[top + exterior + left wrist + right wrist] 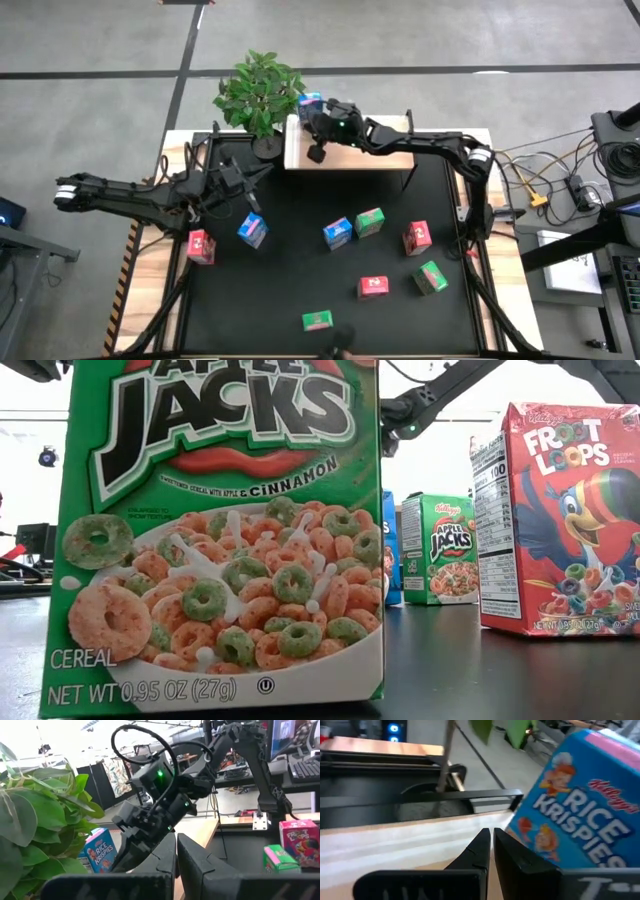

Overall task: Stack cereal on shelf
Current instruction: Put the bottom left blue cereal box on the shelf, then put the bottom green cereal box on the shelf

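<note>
One blue Rice Krispies box (580,800) stood upright on the shelf (385,158) at its left end, beside the potted plant (258,92); starting the row at an end would leave the rest of the plank free for more boxes. The right gripper (320,125) hovered over that same end just beside the box, its fingers (477,851) pressed together with nothing between them, so the box stood on its own. In the right wrist view the closed tips pointed at the plank next to the box, perhaps to nudge it square, though that was only a guess

The other cereal boxes sat on the black mat (290,290), spaced apart so each could be gripped singly: a red one (200,245) and a blue one (252,229) near the left arm, a blue (338,233) and green pair (369,221) in the middle, two red (417,237) (373,287) and two green (431,276) (317,320) toward the front. Eight remained to be stacked

The left gripper (240,185) waited by the mat's back-left corner, closed and empty, clear of the right arm's work
</note>
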Tool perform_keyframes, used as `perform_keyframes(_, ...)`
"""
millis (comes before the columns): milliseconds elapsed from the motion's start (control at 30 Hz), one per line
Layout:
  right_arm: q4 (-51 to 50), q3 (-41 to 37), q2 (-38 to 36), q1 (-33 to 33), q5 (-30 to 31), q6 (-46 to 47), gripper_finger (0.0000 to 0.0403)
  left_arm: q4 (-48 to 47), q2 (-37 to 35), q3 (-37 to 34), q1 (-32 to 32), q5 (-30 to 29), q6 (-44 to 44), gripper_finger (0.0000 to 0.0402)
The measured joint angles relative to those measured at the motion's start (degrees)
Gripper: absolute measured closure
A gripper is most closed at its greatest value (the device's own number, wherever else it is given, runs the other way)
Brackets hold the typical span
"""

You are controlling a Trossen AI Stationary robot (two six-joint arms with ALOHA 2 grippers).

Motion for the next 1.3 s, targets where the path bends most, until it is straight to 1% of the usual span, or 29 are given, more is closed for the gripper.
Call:
perform_keyframes(233,2.01,2.52,3.06,-1.11,0.09,-1.70,0.0390,-0.41,-0.01,0.00,0.00,-0.01,0.12,0.0402)
perform_keyframes(400,2.60,6.50,6.37,-1.45,0.11,-3.04,0.0390,-0.19,-0.04,0.00,0.00,0.00,0.12,0.0402)
perform_keyframes(500,0.04,9.67,8.19,-1.49,0.11,-3.80,0.0390,0.08,-0.04,0.00,0.00,0.00,0.00,0.0402)
perform_keyframes(633,-5.09,12.22,8.46,-1.18,0.06,-4.46,0.0390,-0.35,0.07,0.00,-0.02,0.00,-0.79,0.0402)
perform_keyframes(733,-8.34,12.90,7.22,-0.47,-0.17,-3.40,0.0390,-1.24,0.16,0.00,-0.02,0.04,-2.57,0.0402)
perform_keyframes(833,-12.12,13.28,4.49,0.14,-0.32,-2.12,0.0390,-1.31,0.12,0.00,-0.02,0.04,-3.31,0.0402)
perform_keyframes(1000,-19.28,12.13,-0.59,1.36,-1.03,0.65,0.0390,-1.34,-0.12,0.00,-0.15,0.09,-7.13,0.0402)
perform_keyframes(1133,-25.88,11.01,-5.56,3.21,-1.69,0.67,0.0390,-1.32,-0.33,0.00,-1.19,0.49,-10.52,0.0402)
perform_keyframes(1233,-32.53,10.91,-9.70,3.75,-1.97,-0.13,0.0390,-2.07,-0.44,0.03,-2.55,0.59,-11.15,0.0402)
perform_keyframes(1300,-36.10,9.95,-12.85,3.76,-1.67,-0.37,0.0390,-2.83,-0.42,1.27,-3.38,0.93,-13.15,0.0402)
